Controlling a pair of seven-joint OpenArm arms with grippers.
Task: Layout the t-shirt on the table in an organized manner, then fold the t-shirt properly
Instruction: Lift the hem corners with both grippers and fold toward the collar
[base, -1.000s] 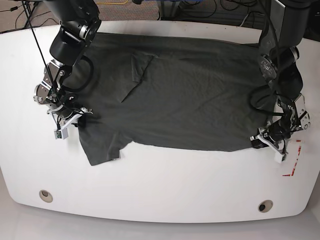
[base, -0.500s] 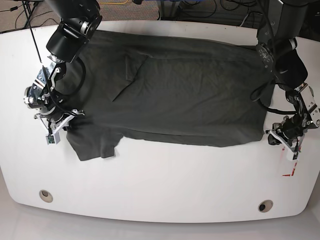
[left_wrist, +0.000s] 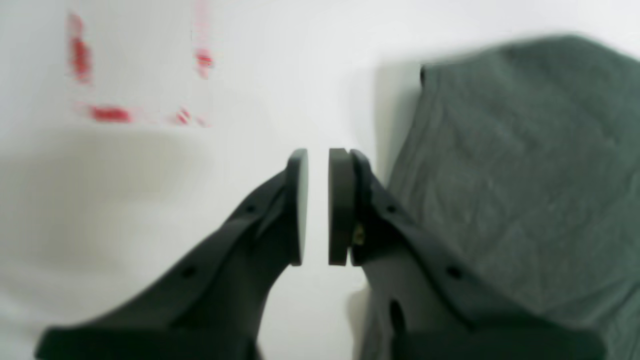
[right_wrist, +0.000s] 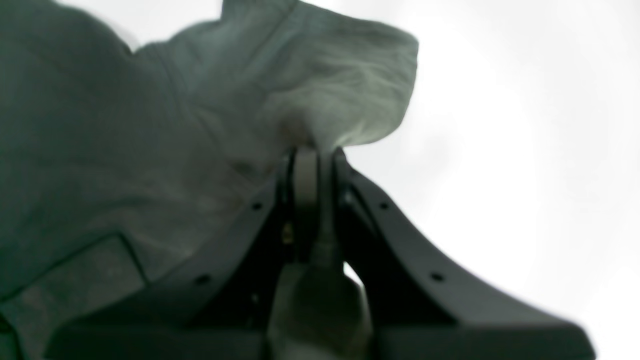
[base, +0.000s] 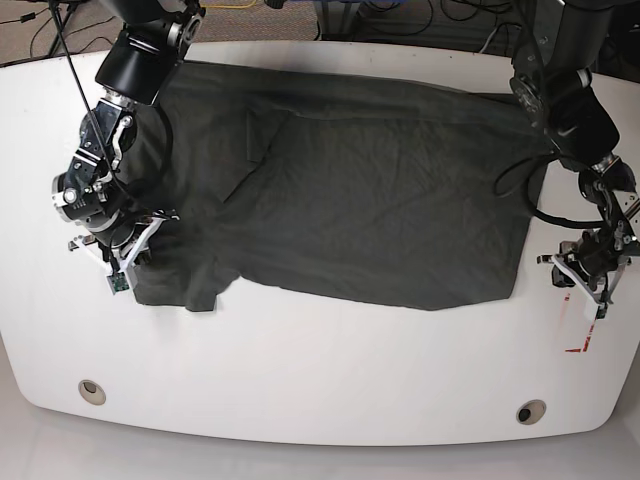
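Black arms (base: 140, 60), looped black cables (base: 515, 190)

You see the red-and-white sticker (left_wrist: 135, 80) only as blurred smears in the left wrist view, its markings unreadable. The t-shirt (right_wrist: 150, 150) runs off the right wrist picture's left edge, soft and out of focus. In the base view, the table (base: 320, 390) is cut off at both sides.

You have bare worktop (base: 320, 370) all along the near edge, broken only by two grommet holes (base: 92, 391). The t-shirt (base: 350, 190) covers the far middle. The red-and-white sticker (base: 588, 325) lies just beside your left pincer (base: 585, 285).
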